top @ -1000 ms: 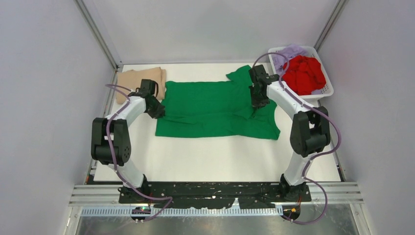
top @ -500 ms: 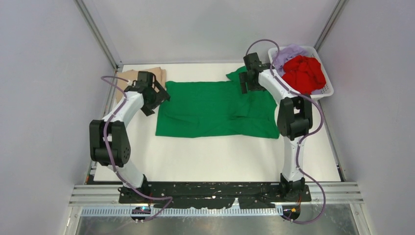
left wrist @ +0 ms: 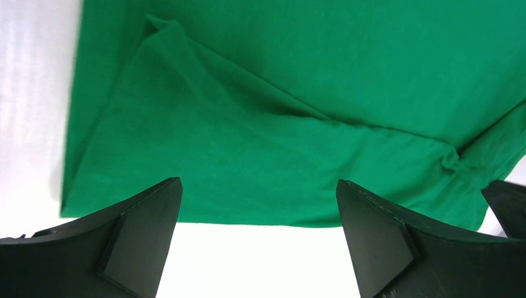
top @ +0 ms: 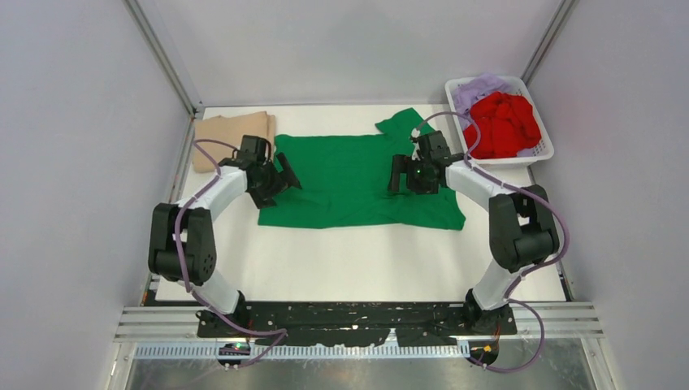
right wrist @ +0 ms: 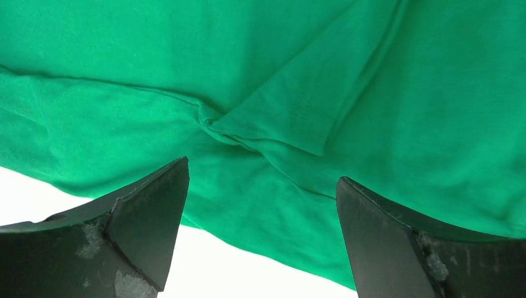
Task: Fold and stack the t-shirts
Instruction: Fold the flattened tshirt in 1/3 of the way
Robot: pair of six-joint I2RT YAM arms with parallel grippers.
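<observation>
A bright green t-shirt (top: pixel 349 175) lies spread across the middle of the white table, creased along its near half. My left gripper (top: pixel 286 175) hovers open over its left end, nothing between the fingers (left wrist: pixel 139 239). In the left wrist view the green t-shirt (left wrist: pixel 279 124) shows its near hem just ahead of the left gripper (left wrist: pixel 260 208). My right gripper (top: pixel 401 175) is open over the shirt's right part. The right wrist view shows the green t-shirt (right wrist: pixel 310 93) bunched at a sleeve fold ahead of the right gripper (right wrist: pixel 260 195). A folded tan t-shirt (top: pixel 231 132) rests at the back left.
A white slotted basket (top: pixel 543 153) at the back right holds a red t-shirt (top: pixel 504 122) and a lavender one (top: pixel 481 85). Bare white table (top: pixel 357 260) lies between the green shirt and the arm bases. Grey walls close in both sides.
Both grippers went from shut to open, letting go of the green shirt. They lifted toward the back, then came in over the shirt, the left from its left edge.
</observation>
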